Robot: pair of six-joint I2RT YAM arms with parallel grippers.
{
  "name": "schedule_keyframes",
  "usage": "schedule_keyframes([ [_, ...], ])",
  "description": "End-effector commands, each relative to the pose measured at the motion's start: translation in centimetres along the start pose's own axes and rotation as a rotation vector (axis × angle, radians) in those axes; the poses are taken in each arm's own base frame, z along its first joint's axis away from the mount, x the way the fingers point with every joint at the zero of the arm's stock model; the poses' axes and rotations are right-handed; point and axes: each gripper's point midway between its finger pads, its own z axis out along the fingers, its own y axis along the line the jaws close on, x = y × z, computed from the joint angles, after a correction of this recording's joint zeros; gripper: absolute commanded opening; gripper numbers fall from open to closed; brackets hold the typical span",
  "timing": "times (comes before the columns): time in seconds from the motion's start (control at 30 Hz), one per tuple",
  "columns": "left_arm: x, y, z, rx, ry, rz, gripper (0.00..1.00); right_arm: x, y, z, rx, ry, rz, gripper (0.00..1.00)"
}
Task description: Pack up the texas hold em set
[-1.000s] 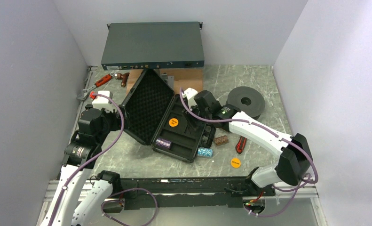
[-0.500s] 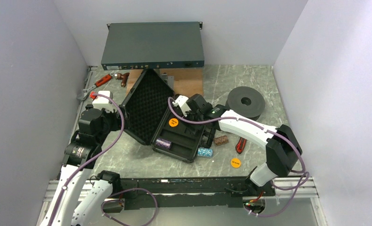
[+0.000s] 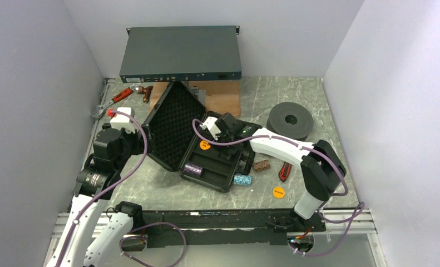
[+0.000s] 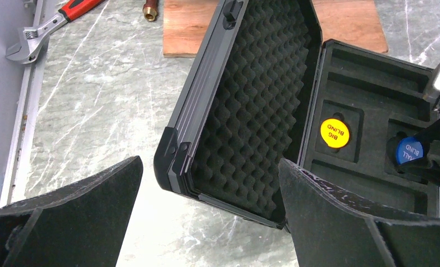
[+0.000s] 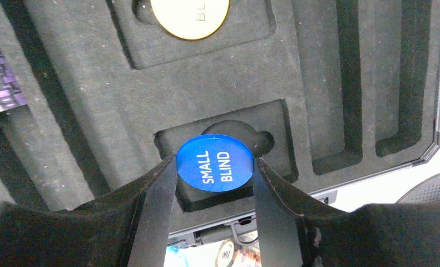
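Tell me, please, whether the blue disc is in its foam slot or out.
Out: the right gripper pinches the blue disc by its edges over the empty foam recess.

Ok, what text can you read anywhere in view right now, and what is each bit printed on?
"SMALL BLIND": on the blue disc.
"BIG BLIND": on the yellow disc, lying in a recess of the black case.
Too small to read: the print on the loose orange disc and the markings on the front of the grey rack unit.
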Motion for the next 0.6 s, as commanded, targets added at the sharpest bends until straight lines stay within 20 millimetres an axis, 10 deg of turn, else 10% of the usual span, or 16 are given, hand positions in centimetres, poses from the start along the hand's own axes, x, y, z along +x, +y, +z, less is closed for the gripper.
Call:
schedule_keyframes([
  [0.0,-0.8,-0.1,-0.2,0.004,-0.032,0.004,0.99,-1.1,-0.7,0.1,0.036,-0.011,-0.014,0.39],
  [0.57,-0.7,-0.3,-0.2,0.009,-0.031,0.009,0.99,1.2,-0.6,1.4,0.034,0.087,-0.039,0.40],
])
